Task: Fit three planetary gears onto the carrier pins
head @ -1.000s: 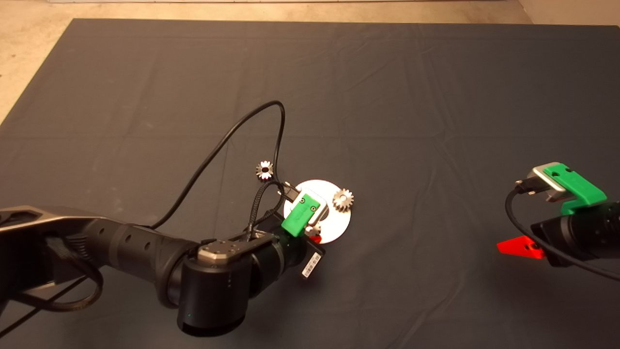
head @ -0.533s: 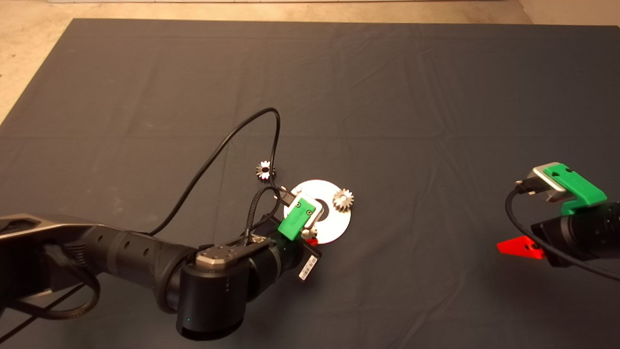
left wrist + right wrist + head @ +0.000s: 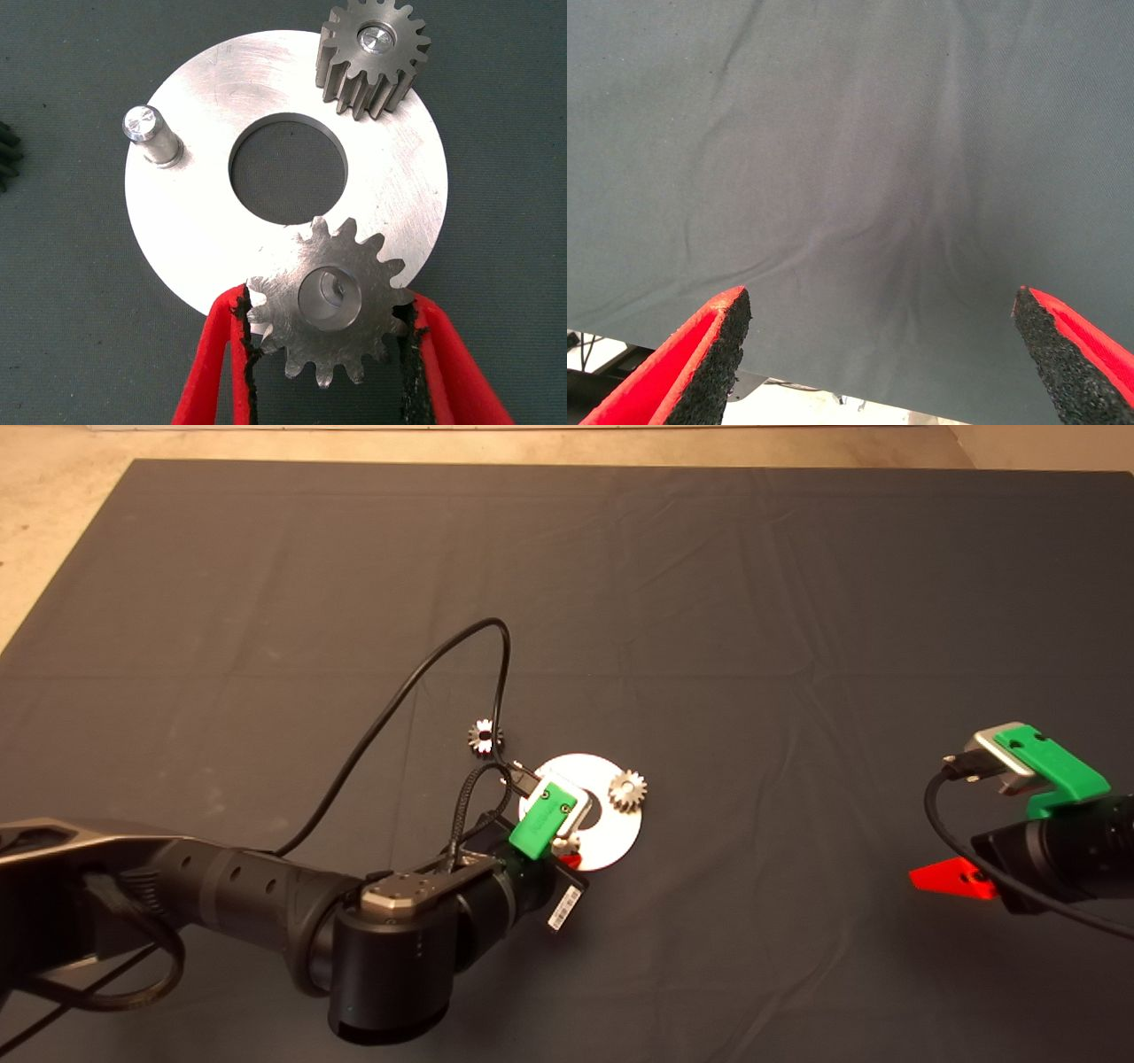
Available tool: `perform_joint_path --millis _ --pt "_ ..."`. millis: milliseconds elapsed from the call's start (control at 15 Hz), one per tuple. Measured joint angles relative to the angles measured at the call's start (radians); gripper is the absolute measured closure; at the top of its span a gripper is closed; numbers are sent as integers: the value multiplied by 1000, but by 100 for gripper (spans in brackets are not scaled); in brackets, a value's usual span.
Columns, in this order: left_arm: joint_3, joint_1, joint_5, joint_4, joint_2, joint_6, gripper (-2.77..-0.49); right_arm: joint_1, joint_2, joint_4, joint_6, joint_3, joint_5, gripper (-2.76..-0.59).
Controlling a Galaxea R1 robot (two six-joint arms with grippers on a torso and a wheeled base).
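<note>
I see a dark mat (image 3: pixel 797 602) with soft wrinkles covering the table (it fills almost the whole head view). Beyond its far edge and left corner I see a pale beige floor (image 3: pixel 53 531).

No legible text or labels.

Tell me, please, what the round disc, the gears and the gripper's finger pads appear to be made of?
The disc looks like bare metal, brushed, showing fine scratches and a dull sheen. The held gear and the seated gear look like machined steel, grey and matte-bright. The left gripper has pads that seem foam or rubber, black and crumbly-edged.
</note>
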Motion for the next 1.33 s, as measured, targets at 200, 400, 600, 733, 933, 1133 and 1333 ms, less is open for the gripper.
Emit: perform_joint_path --millis 200,400,600,733,933,1133,1333 --pt "0 0 0 2 1 0 -70 0 0 0 0 0 3 -220" --pt "0 9 0 16 3 -1 -70 0 0 1 0 0 3 -220" --pt "0 15 1 22 9 -2 -70 0 0 1 0 0 5 -220" --pt "0 22 0 27 13 -2 -70 0 0 1 0 0 4 -220" --pt "0 27 -2 34 14 -2 -69 0 0 1 0 0 5 -220" --pt "0 27 -3 37 14 -2 -70 0 0 1 0 0 6 -220" --pt "-3 36 1 42 26 -2 -69 0 0 1 0 1 10 -220"
